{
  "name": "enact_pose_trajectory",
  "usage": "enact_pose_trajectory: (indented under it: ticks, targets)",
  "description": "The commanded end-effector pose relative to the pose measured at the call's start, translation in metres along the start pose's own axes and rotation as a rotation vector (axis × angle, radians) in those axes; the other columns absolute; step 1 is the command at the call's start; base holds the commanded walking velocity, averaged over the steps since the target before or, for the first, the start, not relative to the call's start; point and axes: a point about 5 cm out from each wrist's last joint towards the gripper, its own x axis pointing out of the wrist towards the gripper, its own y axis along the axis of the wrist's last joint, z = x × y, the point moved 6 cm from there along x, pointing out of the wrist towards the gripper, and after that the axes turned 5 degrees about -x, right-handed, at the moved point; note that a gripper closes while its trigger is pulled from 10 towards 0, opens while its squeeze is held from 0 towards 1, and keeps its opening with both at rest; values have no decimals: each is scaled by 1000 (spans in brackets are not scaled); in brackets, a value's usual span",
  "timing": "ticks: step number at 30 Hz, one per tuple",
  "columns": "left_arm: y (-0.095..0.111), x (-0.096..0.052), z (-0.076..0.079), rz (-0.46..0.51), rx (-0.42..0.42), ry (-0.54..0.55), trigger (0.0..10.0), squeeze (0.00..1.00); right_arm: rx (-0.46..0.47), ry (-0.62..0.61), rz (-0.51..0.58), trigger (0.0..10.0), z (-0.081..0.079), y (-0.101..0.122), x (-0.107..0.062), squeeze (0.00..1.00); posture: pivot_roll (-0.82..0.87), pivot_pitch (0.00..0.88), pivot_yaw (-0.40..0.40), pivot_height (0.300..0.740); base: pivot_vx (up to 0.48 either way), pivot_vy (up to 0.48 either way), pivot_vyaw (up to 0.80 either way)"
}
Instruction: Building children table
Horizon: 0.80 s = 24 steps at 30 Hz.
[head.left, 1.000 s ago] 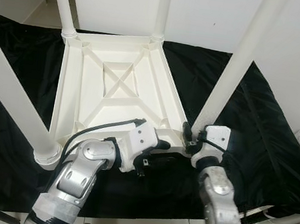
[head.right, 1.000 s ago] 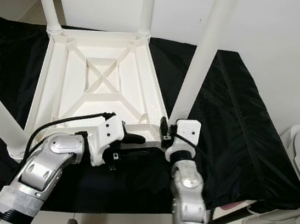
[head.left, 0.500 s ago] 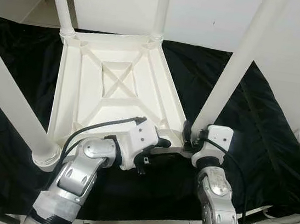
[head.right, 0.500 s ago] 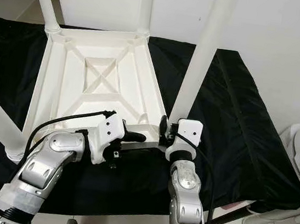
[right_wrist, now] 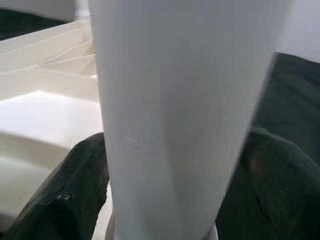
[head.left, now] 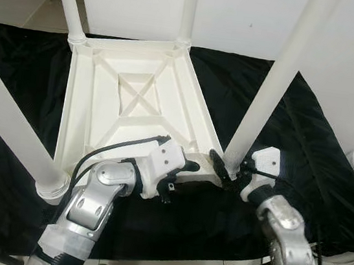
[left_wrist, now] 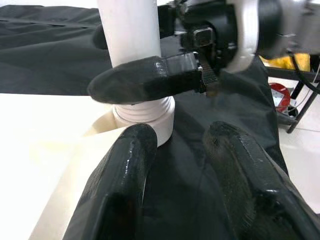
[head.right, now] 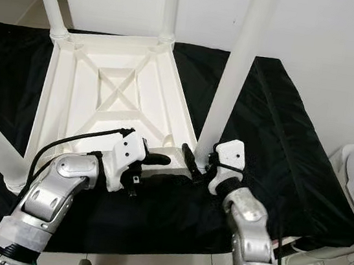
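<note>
The white table top [head.left: 134, 110] is laid upside down on the black cloth [head.left: 304, 156], with four legs pointing up. The near right leg [head.left: 270, 96] is straddled at its base by the right gripper [head.left: 227, 172], one finger on each side, clasping it. The left gripper [head.left: 188, 169] is held against the table top's near edge, just beside that leg, its fingers [left_wrist: 125, 170] parted and gripping nothing.

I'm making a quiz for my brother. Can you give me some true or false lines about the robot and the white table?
1. The table lies upside down on a black cloth. True.
2. The right claw is around a leg near its base. True.
3. The left claw holds a leg. False: it rests at the table's near edge, fingers apart.
4. The table has only two legs on. False: four stand up.
</note>
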Motion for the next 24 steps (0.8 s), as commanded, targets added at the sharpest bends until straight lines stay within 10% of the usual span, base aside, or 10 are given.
enact_pose_trajectory:
  ticks: [1, 5, 7, 8, 19, 21, 24]
  targets:
    - [1, 1, -15, 10, -12, 120, 10000, 0, -19, 83, 6, 10000, -2, 1, 5, 0, -89, 52, 14, 740, 0, 0, 0]
    - [2, 1, -15, 11, -8, 120, 10000, 0, -23, 155, -3, 9804, -4, 1, 9, 0, -82, 51, 12, 740, 0, 0, 0]
    - [2, 0, -16, 12, -5, 125, 10000, 0, -22, 203, -21, 745, -5, -4, 9, 0, -76, 50, 10, 740, 0, 0, 0]
    - [3, -1, -17, 12, -5, 129, 10000, 0, -23, 220, -28, 0, -6, -7, 8, 0, -76, 50, 10, 740, 0, 0, 0]
    - [2, -2, -16, 11, -9, 133, 10000, 0, 6, 235, -46, 0, -3, -13, 2, 0, -77, 55, 8, 740, 0, 0, 0]
    - [2, -1, -15, 12, -10, 130, 10000, 0, 11, 208, -44, 10000, -1, -13, 2, 0, -83, 56, 9, 740, 0, 0, 0]
    - [2, 0, -15, 13, -9, 128, 10000, 0, 45, 127, -31, 10000, 6, -9, 4, 0, -84, 57, 8, 740, 0, 0, 0]
